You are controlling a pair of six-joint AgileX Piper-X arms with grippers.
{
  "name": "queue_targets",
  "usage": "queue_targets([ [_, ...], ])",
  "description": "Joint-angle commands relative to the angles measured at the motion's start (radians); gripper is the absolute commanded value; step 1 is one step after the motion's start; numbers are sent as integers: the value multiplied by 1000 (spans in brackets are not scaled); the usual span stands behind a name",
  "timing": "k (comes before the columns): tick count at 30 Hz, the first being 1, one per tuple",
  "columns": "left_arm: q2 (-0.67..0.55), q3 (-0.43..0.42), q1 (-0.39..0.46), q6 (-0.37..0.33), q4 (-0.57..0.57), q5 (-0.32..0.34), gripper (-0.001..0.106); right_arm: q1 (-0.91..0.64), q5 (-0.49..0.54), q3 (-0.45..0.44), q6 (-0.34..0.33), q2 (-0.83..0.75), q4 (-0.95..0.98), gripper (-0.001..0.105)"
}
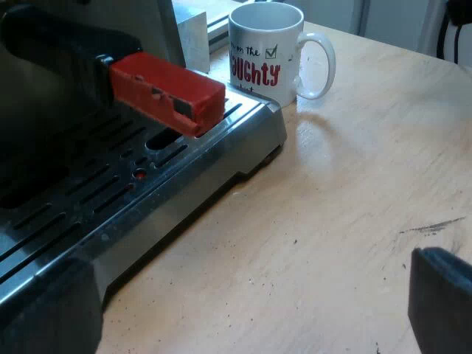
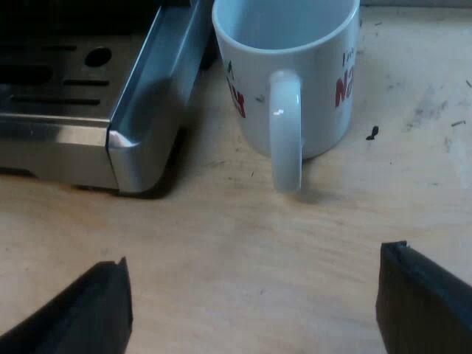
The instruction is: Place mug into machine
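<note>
My right gripper point(image 2: 251, 291) spread wide, white mug point(image 2: 295, 81) (handle facing that gripper) standing just beside the espresso machine's drip tray point(image 2: 144, 110), left gripper point(image 1: 251, 295) likewise apart.

glossy ceramic mug point(image 1: 258, 55), brushed metal machine point(image 1: 221, 151) (matt scuffed wood table point(image 1: 354, 221))

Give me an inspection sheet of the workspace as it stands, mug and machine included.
surface: wooden table, scuffed, with faint dark marks.
job's things: white mug with red lettering, upright on the table beside a corner of the drip tray, not on it; looks empty. The holder's red handle end sticks out over the tray.
clutter: small dark crumb near the mug.
grippers: left gripper open, low by the tray's front edge; right gripper open, facing the mug's handle, apart from it.
cables: a dark one hanging by the pale panels.
surroundings: pale panels beyond the table.
</note>
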Motion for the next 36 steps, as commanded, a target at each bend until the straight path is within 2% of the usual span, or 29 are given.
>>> queue_targets([
  [1,8,-3,-8,11,-20,13,85,2,-5,50,4,2,-117,70],
  [6,10,-3,-8,11,-20,13,85,2,20,182,13,35,-356,70],
  [9,10,-3,-8,11,-20,13,85,2,55,218,37,79,-455,70],
  [17,10,-3,-8,11,-20,13,85,2,59,269,34,307,-740,70],
  [24,10,-3,-8,11,-20,13,85,7,52,269,34,579,-1062,70],
  [30,10,-3,-8,11,-20,13,85,27,51,257,34,686,-1160,70],
  [31,10,-3,-8,11,-20,13,85,54,51,237,34,767,-1199,70],
  [34,10,-3,-8,11,-20,13,85,93,68,201,34,862,-1239,70],
  [36,10,-3,-8,11,-20,13,85,120,133,159,34,947,-1275,70],
])
